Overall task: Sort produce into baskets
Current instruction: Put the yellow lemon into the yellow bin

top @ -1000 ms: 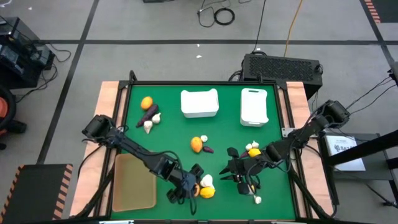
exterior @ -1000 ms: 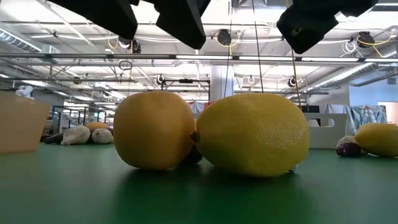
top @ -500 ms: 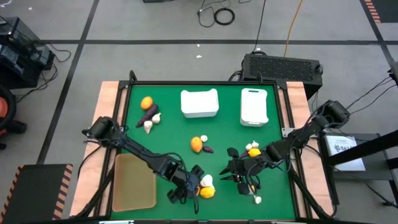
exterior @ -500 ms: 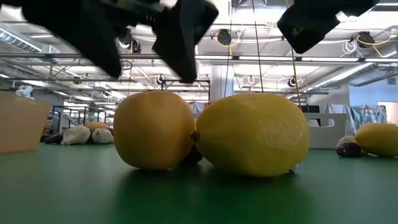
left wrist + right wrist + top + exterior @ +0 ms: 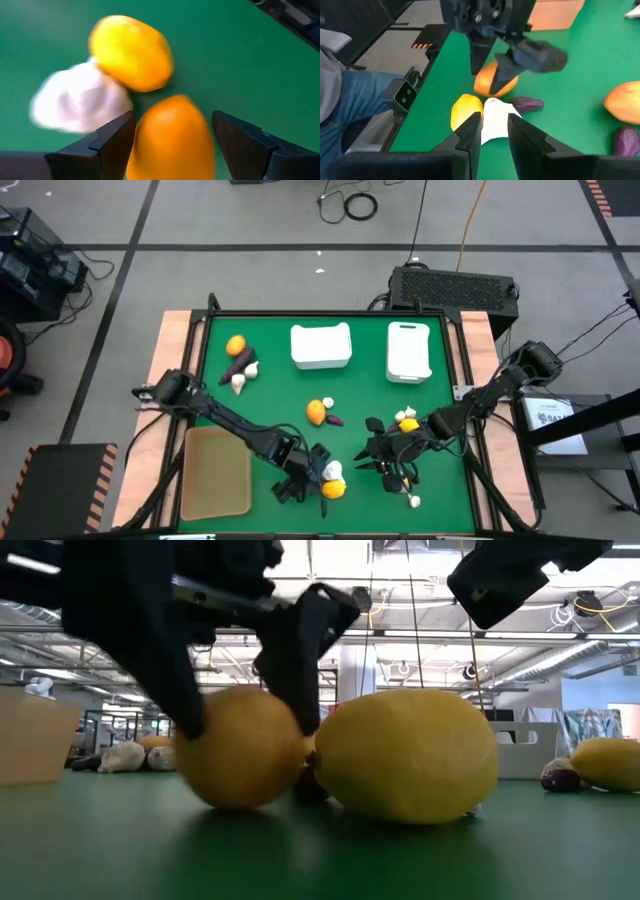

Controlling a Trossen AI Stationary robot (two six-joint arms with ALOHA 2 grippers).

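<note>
An orange fruit [image 5: 172,137] rests on the green table near its front edge. It lies just apart from a yellow lemon [image 5: 131,52], and a white garlic bulb [image 5: 80,97] and a dark eggplant piece [image 5: 527,104] lie close by. My left gripper [image 5: 322,480] is open, low over the orange fruit [image 5: 245,755], with one finger on each side of it. My right gripper [image 5: 495,132] hovers to the right of this cluster. It is open by a narrow gap and holds nothing. My left gripper comes at the orange fruit slanting down from above, astride it. One finger [image 5: 117,142] lies against the fruit's side [image 5: 142,135]. The other finger [image 5: 240,145] stands a little off the fruit. The fruit sits on the table near the lemon [image 5: 405,755].
A tan tray [image 5: 215,472] lies at the near left, and two white bins [image 5: 321,346] [image 5: 408,350] stand at the far side. More produce [image 5: 408,421] lies at the far left [image 5: 238,360], in the centre [image 5: 318,412] and beside my right gripper. A seated person's leg [image 5: 350,110] shows beyond the table's edge.
My left gripper has come down, slanting slightly toward the table's right. From above the fruits it has sunk until its fingers stand astride the orange fruit. The gap between its fingers is unchanged. My right gripper has kept still.
</note>
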